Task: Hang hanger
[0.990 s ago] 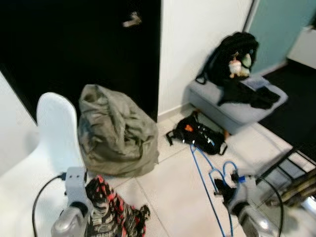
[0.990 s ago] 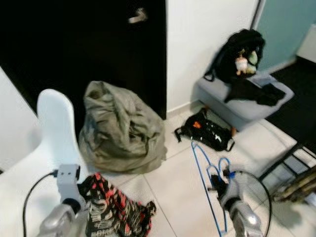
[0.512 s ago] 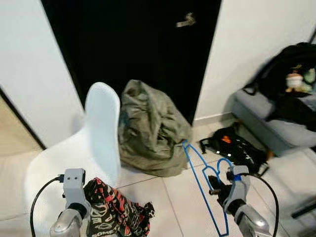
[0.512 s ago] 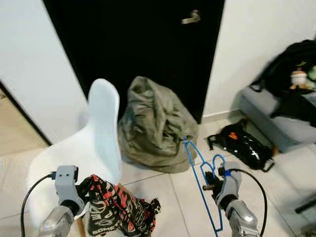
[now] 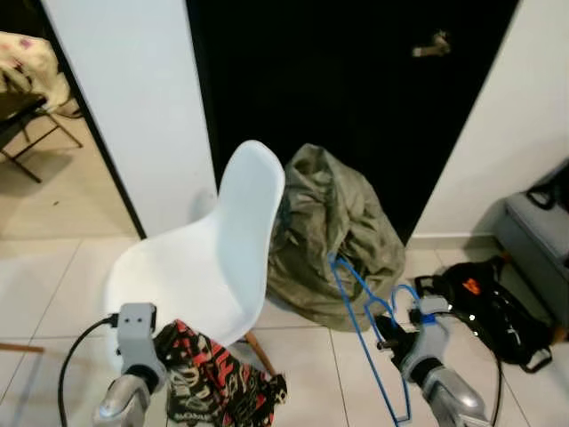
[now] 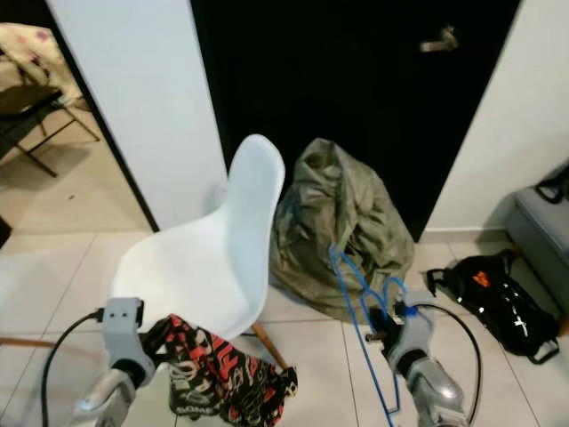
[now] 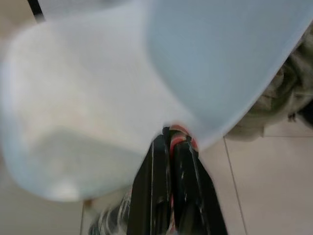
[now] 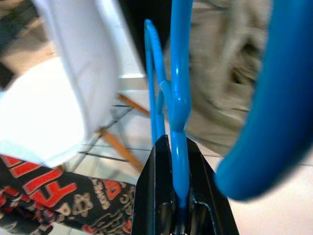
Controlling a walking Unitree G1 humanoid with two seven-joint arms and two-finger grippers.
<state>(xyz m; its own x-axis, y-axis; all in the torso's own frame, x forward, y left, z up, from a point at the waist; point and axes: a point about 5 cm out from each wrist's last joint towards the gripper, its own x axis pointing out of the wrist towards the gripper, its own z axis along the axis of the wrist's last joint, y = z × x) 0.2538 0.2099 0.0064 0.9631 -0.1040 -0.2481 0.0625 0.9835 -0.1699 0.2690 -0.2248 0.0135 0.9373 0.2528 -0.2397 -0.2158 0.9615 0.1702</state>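
Two grippers loaded: we carry one item in each and list the scene from largest thing to smallest.
Door (image 5: 356, 107): dark, with a metal handle (image 5: 433, 43) high up; we see no rail or hook, so we judge the hanging place is yet to be found.
Chair (image 5: 209, 258): white shell seat, just ahead of our left arm; we would steer wide of its wooden leg (image 6: 269, 345).
Sack (image 5: 333, 236): olive cloth heap on the tile floor (image 5: 53, 267), behind the chair and against the door.
Black bag (image 6: 489, 298): on the floor to our right, close beside the sack.
Garment (image 5: 218, 382): red, black and white print, bunched and hanging from the left gripper (image 7: 172, 147), whose fingers are clamped tight on the cloth.
Hanger (image 5: 364, 338): blue wire, held upright in front of us, low on the right.
Right gripper (image 8: 177, 147): fingers closed on the hanger's wire near its neck.
Handling note: we judge the hanger could swing while walking, so we keep the wrist level and the hook end free for the rail.
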